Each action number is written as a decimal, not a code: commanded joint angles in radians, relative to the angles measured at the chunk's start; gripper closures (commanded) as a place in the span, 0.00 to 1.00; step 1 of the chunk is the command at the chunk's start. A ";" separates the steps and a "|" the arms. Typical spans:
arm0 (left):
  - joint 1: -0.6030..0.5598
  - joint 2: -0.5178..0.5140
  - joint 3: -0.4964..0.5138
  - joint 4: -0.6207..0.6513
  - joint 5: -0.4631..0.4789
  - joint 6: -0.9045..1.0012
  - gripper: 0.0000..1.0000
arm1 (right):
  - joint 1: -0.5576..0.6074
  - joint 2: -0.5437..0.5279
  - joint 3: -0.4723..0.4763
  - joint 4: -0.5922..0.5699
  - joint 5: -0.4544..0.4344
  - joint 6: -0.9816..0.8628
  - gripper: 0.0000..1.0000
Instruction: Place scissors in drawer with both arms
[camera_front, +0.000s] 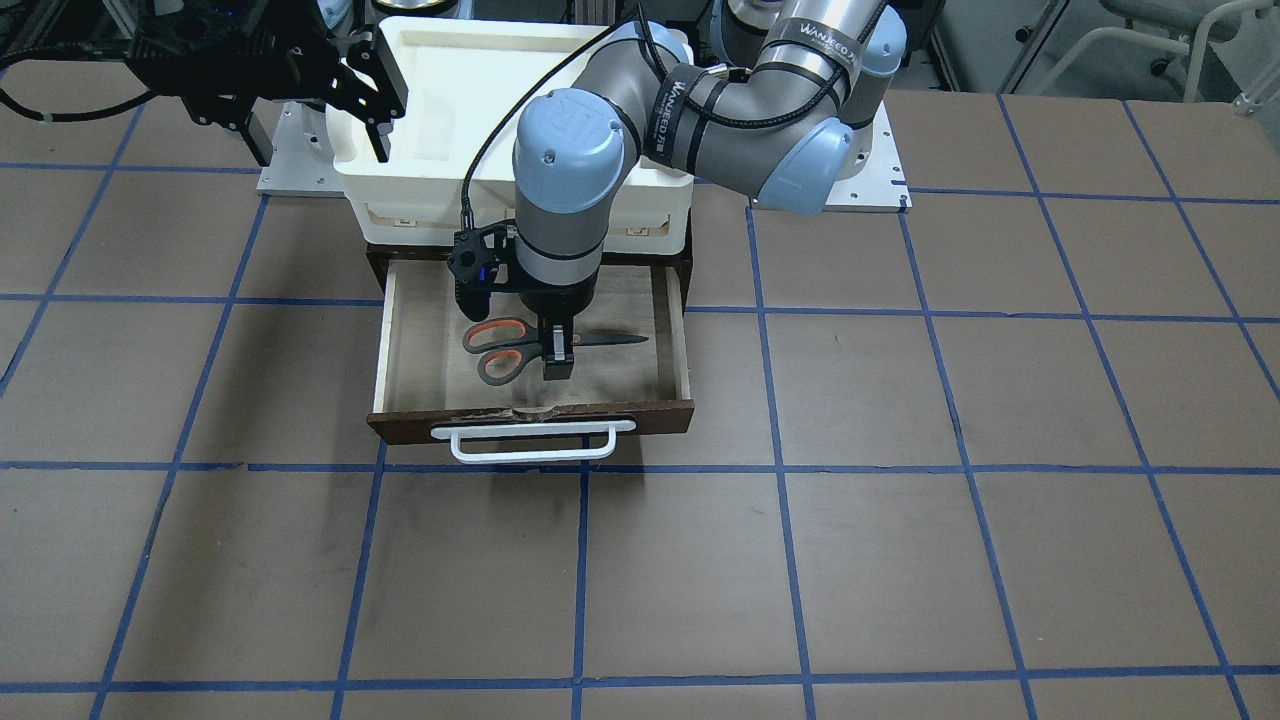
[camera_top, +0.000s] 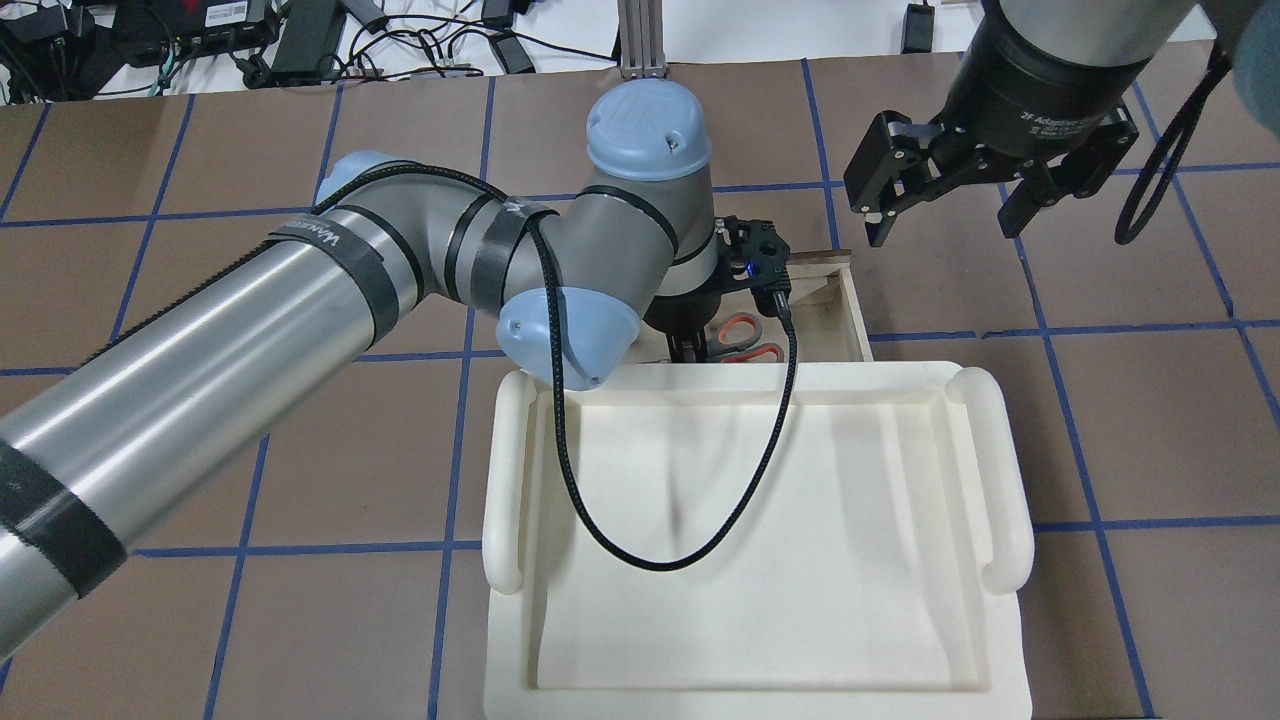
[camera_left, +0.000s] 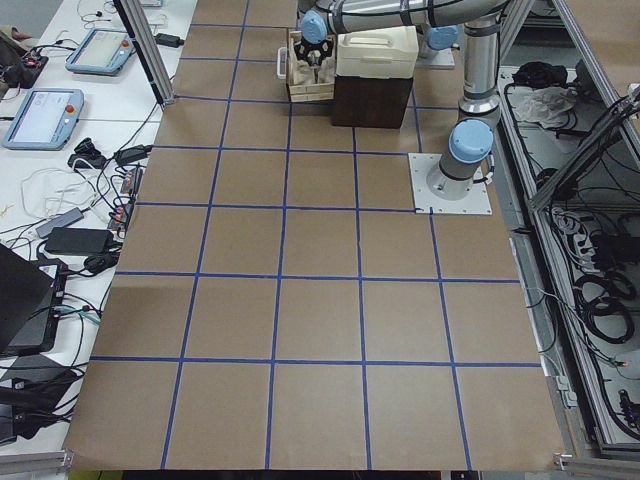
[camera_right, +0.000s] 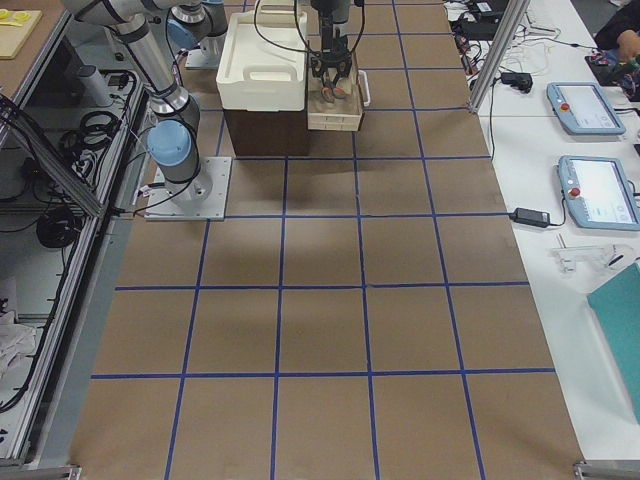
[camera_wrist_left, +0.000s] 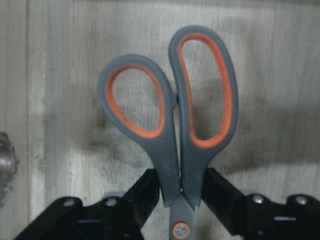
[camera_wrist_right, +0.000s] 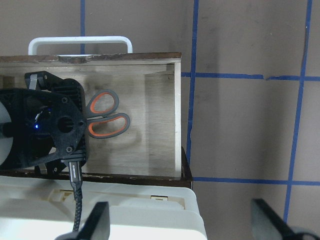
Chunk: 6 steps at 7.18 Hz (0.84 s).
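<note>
The drawer (camera_front: 620, 372) is pulled open, with its dark front and white bar handle (camera_front: 530, 442) toward the front camera. The scissors (camera_front: 500, 348) lie flat low inside it, orange-lined loops to that view's left and blades to the right. My left gripper (camera_front: 557, 352) points straight down into the drawer and is shut on the scissors (camera_wrist_left: 195, 100) at the neck just below the loops, one finger (camera_wrist_left: 145, 187) on each side. My right gripper (camera_top: 940, 205) is open and empty. It hovers high beside the drawer (camera_top: 838, 305), which shows below it in the right wrist view (camera_wrist_right: 150, 130).
A white plastic tray (camera_top: 505, 480) sits on top of the dark cabinet (camera_front: 372, 262) behind the drawer. The left arm's black cable (camera_top: 640, 555) hangs over the tray. Brown tabletop with blue grid tape (camera_front: 780, 470) surrounds the cabinet.
</note>
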<state>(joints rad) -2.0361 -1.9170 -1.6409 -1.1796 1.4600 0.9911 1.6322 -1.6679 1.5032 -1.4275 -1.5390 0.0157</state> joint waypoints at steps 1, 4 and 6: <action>-0.004 -0.004 -0.013 0.005 0.010 -0.009 0.88 | 0.000 0.001 0.000 0.001 -0.001 -0.002 0.00; -0.003 0.019 -0.017 0.009 0.010 -0.009 0.30 | 0.000 0.001 0.005 0.004 -0.001 -0.008 0.00; 0.026 0.059 0.009 -0.014 0.008 -0.008 0.30 | 0.000 0.001 0.005 0.004 -0.003 -0.010 0.00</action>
<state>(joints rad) -2.0269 -1.8820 -1.6456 -1.1807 1.4692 0.9829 1.6322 -1.6675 1.5076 -1.4238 -1.5405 0.0076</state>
